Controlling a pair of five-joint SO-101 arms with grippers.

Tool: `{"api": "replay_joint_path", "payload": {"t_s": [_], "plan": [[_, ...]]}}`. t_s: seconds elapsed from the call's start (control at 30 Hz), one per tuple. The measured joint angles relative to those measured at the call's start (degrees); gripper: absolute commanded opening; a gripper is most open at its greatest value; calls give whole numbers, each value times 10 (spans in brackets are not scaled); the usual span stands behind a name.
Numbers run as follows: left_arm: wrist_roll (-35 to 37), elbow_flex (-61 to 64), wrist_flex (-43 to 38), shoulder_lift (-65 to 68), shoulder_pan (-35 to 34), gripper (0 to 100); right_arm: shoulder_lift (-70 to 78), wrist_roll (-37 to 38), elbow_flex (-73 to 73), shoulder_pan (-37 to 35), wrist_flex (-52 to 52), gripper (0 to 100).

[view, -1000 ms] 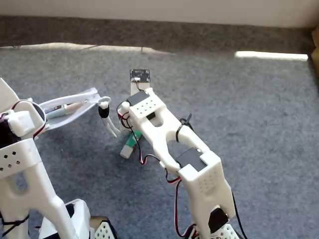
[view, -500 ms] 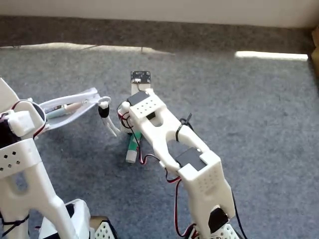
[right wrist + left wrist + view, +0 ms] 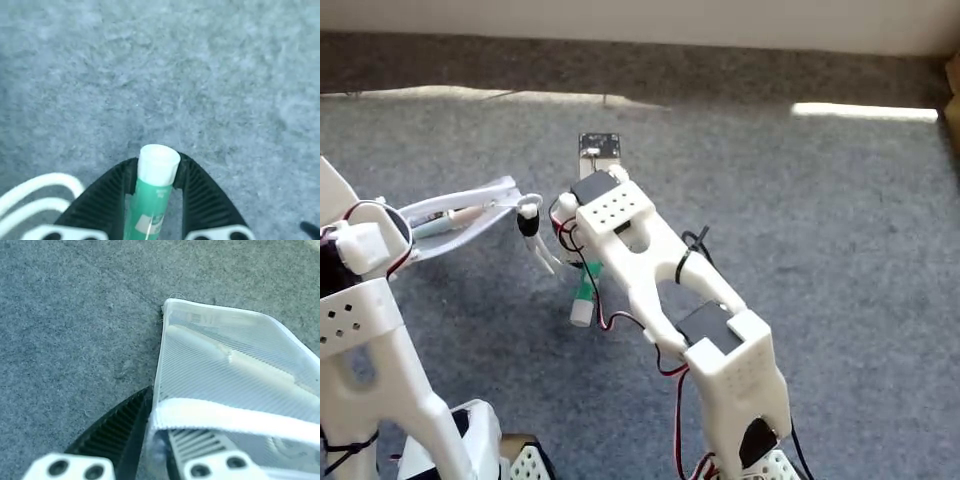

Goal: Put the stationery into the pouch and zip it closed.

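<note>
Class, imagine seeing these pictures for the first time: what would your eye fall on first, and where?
The green glue stick with its white cap, clamped in the right hand over the grey carpet. Next, the white mesh pouch, gripped at its edge by the left hand, left of the stick in the high view.

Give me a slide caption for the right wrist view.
Right gripper holds a green, white-capped glue stick over the grey carpet.

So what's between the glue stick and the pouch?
In the high view, a white cord dangling from the pouch hangs between it and the glue stick, over grey carpet.
</note>
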Motion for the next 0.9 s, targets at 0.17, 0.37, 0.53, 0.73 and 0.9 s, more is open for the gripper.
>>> {"api": "replay_joint_path", "payload": {"t_s": [0.17, 0.37, 0.53, 0.73, 0.9], "plan": [[0, 0, 0, 0, 0, 6, -54, 0, 0, -17, 18, 9], [0, 0, 0, 0, 0, 6, -111, 115, 0, -18, 59, 9], [0, 0, 0, 0, 0, 6, -135, 279, 0, -18, 82, 9], [0, 0, 0, 0, 0, 6, -135, 349, 0, -18, 85, 9], [0, 0, 0, 0, 14, 6, -135, 351, 0, -18, 93, 9]]}}
